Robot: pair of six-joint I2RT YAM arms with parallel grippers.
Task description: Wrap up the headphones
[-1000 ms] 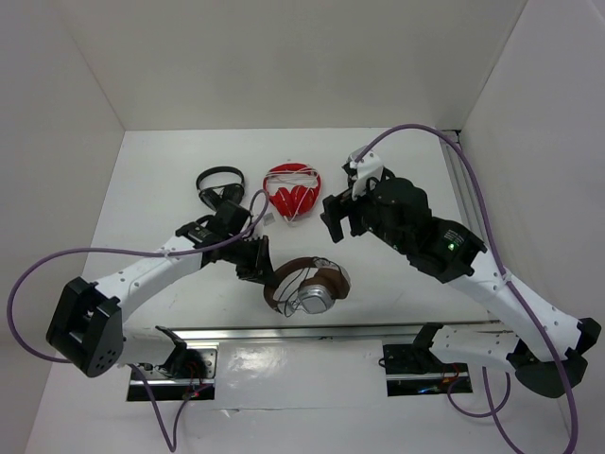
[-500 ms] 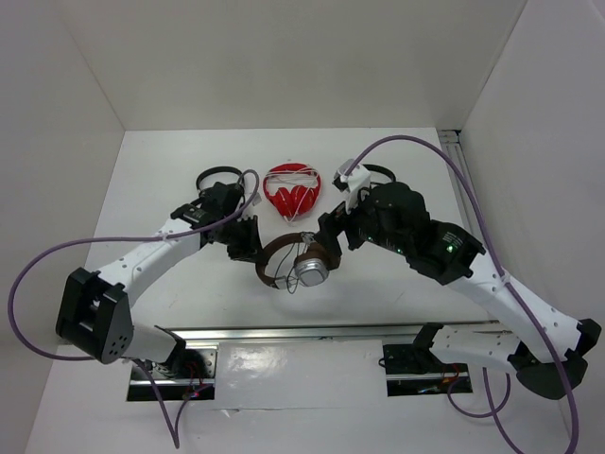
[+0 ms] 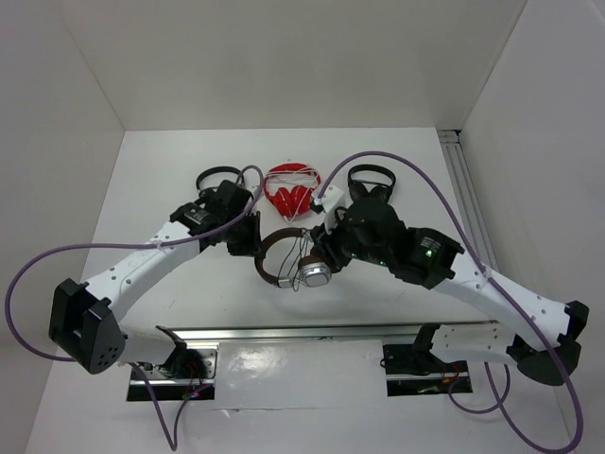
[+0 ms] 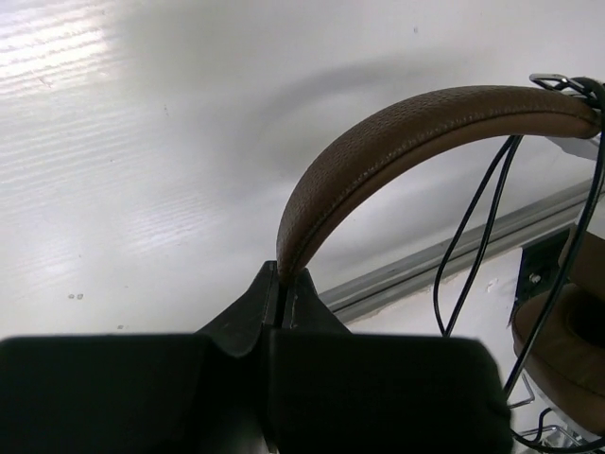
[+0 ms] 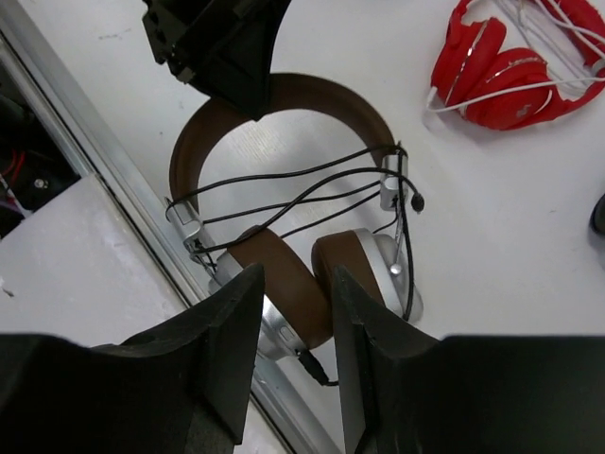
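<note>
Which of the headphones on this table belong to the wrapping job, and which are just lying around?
In the job:
- brown headphones
- their black cable

Lying about:
- red headphones
- black headphones on the left
- black headphones on the right

White desk (image 3: pixel 161 180), smooth and flat, enclosed on three sides by plain white panels: back wall (image 3: pixel 284 57), left wall (image 3: pixel 47 142) and right wall (image 3: pixel 544 123). A silver aluminium rail (image 3: pixel 312 333) runs along the desk's near edge. A second silver rail (image 3: pixel 463 189) lies along its right side, at the foot of the right wall. Lighting is even and diffuse, with soft shadows; a bright glare patch (image 4: pixel 66 47) marks the desk in the left wrist view.
</note>
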